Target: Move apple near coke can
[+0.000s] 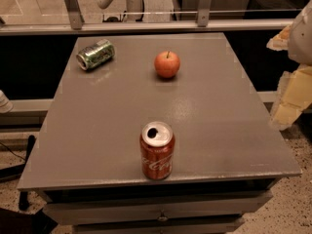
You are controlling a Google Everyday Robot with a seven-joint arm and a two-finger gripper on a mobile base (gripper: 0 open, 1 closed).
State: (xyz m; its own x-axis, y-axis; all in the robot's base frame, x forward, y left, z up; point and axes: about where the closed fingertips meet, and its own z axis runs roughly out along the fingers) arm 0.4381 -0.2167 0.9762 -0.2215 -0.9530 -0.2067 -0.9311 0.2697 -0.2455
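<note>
The red-orange apple with a short dark stem stands on the grey table, towards the far middle. The red coke can stands upright near the table's front edge, its silver top opened. The apple is well behind the can, about half a table depth away. My gripper shows as pale yellowish parts at the right edge of the view, beyond the table's right side, away from both objects and holding nothing I can see.
A green and silver can lies on its side at the table's far left corner. A metal railing runs behind the table. A drawer front sits under the table's front edge.
</note>
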